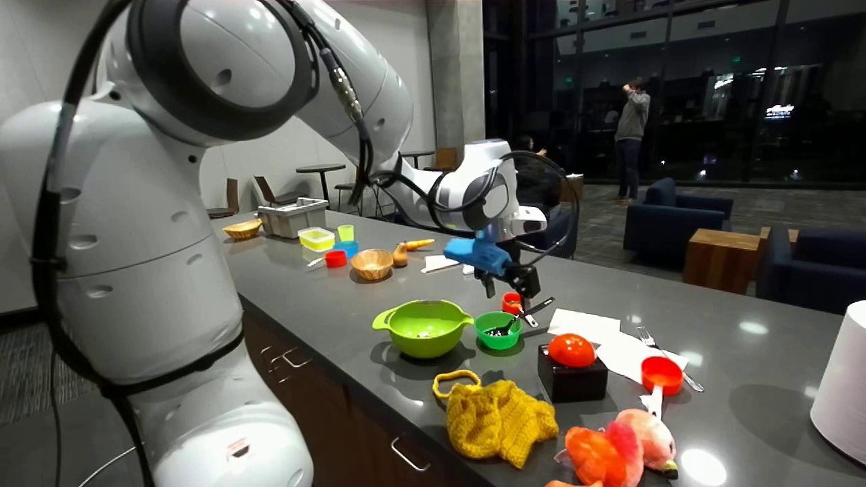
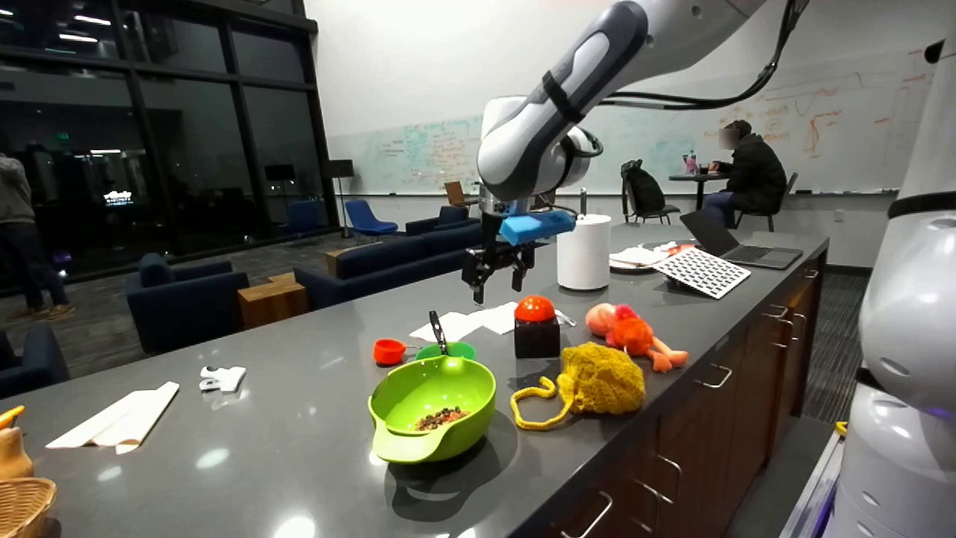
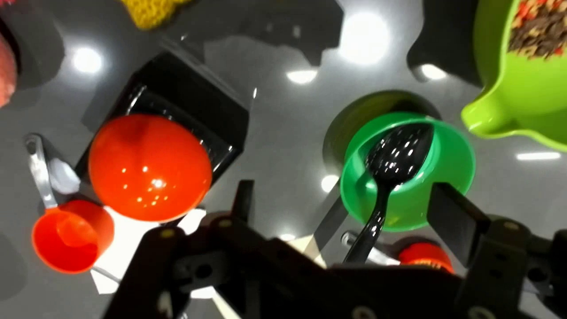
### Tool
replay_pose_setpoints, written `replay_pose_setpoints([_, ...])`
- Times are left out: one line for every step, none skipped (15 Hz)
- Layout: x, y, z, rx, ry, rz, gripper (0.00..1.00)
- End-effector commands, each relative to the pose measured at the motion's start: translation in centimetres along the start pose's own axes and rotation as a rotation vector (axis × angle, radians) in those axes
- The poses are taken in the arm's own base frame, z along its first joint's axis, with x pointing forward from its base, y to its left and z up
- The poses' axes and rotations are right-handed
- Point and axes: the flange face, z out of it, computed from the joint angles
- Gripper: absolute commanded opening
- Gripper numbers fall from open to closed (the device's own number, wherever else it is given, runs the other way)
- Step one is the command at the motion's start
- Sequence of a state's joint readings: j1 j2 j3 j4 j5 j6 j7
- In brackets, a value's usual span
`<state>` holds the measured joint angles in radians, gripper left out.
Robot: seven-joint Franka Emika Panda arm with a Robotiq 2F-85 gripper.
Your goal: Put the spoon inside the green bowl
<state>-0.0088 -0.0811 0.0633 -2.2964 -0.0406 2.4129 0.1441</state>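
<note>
The spoon [image 3: 394, 155] is black. Its head lies inside the small green bowl [image 3: 458, 155] and its handle leans out over the rim, tilted. In both exterior views the handle sticks up from the bowl, seen as the spoon [image 1: 540, 306] [image 2: 438, 332] and the green bowl [image 1: 498, 341] [image 2: 461, 350]. The handle's end is hidden behind the gripper in the wrist view. My gripper [image 3: 343, 184] is open and empty, with its fingers wide apart above the bowl and spoon. It also shows raised above the counter in both exterior views [image 1: 507, 297] [image 2: 498, 290].
The larger lime bowl [image 2: 407, 441] stands beside the green bowl and holds small bits. A black box with a red dome [image 3: 150, 168] is on the other side. A small red measuring cup [image 2: 389, 351] sits close by. A yellow knitted thing [image 1: 504, 419] lies near the counter's edge.
</note>
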Motion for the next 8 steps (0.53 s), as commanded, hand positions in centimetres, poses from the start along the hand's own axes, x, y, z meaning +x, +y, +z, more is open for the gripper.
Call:
replay_pose_setpoints([-0.8,-3.9,-1.5,-0.057,-0.179,-0.029,1.00])
replay_pose_setpoints([-0.9,-5.1,-2.0,-0.066,-0.234,-0.041,1.00])
replay_pose_setpoints([-0.9,-5.9,-2.9,-0.069,-0.280,-0.053,1.00])
replay_pose_setpoints([-0.8,-6.8,-4.1,-0.081,-0.317,-0.064,1.00])
replay_pose_setpoints([-0.6,-7.7,-5.1,-0.091,-0.345,-0.079,1.00])
replay_pose_setpoints([-0.5,-8.5,-6.0,-0.106,-0.369,-0.094,1.00])
replay_pose_setpoints([-0.3,-8.8,-6.9,-0.122,-0.387,-0.105,1.00])
replay_pose_setpoints([-0.1,-8.8,-7.7,-0.142,-0.401,-0.113,1.00])
